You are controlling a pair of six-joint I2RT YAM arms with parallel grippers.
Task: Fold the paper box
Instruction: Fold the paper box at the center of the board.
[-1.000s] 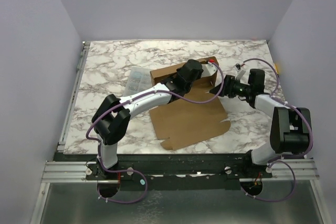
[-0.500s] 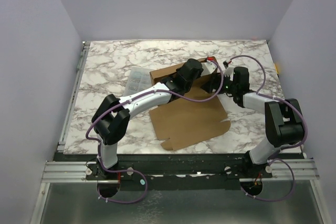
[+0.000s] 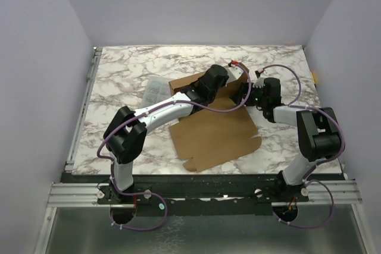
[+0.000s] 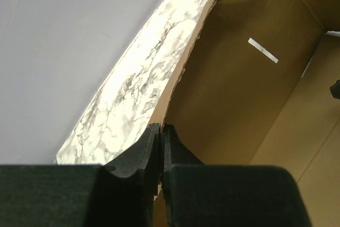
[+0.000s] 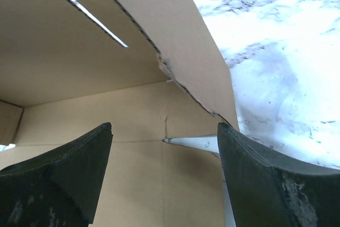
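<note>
- The paper box [image 3: 232, 126] sits around the middle of the marble table [image 3: 119, 69], a bit toward the right edge. It's only half up. The flat panel [image 3: 205, 144] lies on the table pointing at the near edge, and the back wall [image 3: 184, 84] stands up on the far side.
- My left gripper [image 4: 160, 131] comes in over that back wall from the left. On the left wrist cam the two fingers are squeezed together with just a hairline between them. The wall's ragged top edge runs straight down into that line, so I read it as pinched on the cardboard.
- That cam also shows the inside of the box: plain brown, creases where the panels meet, and one narrow slit [image 4: 263, 50] in the big panel.
- The right gripper [image 5: 164, 131] is at the right end of the box, nose pointing into it. Its jaws are spread wide and not closed on anything.
- On the right wrist cam a side flap [image 5: 175, 41] with a rough, torn-looking edge stands ahead of the fingers. Marble shows past it on the right, and cardboard floor lies under the gap between the fingers.
- A small clear plastic case [image 3: 156, 90] lies just beside the left end of the back wall, on the side toward the table's left edge.
</note>
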